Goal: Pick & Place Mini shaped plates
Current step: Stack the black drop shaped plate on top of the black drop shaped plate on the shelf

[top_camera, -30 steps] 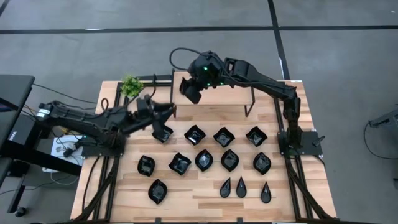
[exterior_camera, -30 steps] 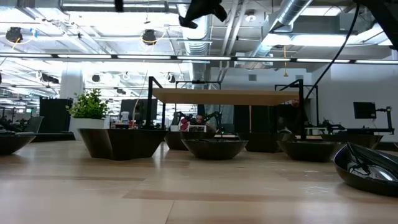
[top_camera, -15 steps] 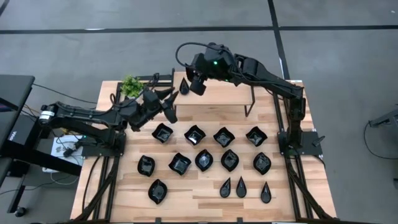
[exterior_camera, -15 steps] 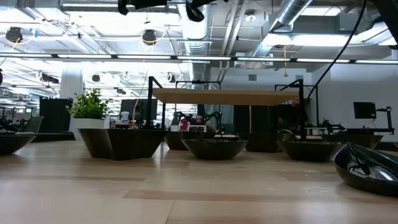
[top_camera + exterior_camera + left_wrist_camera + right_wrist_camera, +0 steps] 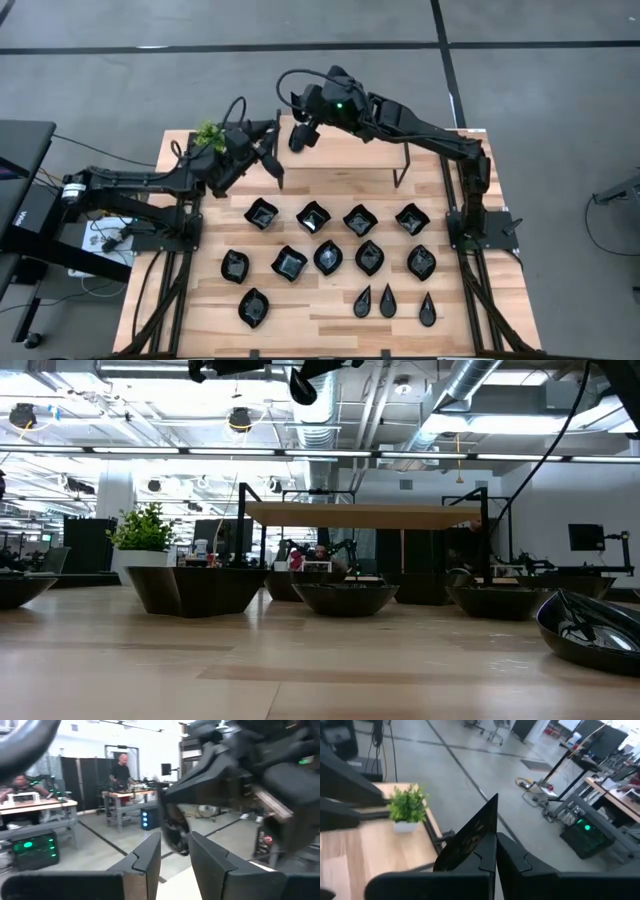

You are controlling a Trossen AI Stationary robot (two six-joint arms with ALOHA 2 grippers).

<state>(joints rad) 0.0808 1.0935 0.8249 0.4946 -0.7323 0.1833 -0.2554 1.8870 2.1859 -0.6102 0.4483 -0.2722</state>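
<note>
Your right hand (image 5: 298, 134) is pinched tight on one small black plate (image 5: 297, 137). The plate hangs on its edge in the air, over the left end of the wooden shelf (image 5: 345, 152). In the right wrist view, the plate (image 5: 470, 839) stands up between the two dark fingers (image 5: 512, 857), and they are closed all the way on it.

Your left hand (image 5: 268, 140) is up in the air too, just beside that plate, with its tips pointing at it. Its fingers (image 5: 149, 860) are partly open with a gap between them. Through that gap you can see the dark plate (image 5: 175, 827) hanging from the other hand. Your left hand holds nothing.

All the other plates sit on the counter (image 5: 200, 320) in front of the shelf. There is a row of four wavy ones (image 5: 312, 216), then a row of five (image 5: 328, 257) closer to you. One leaf-shaped plate (image 5: 253, 307) lies near the front left. Three thin teardrop ones (image 5: 387, 301) lie close together near the front right.

A little green plant (image 5: 209, 137) stands at the back left corner of the counter, near your left arm.
</note>
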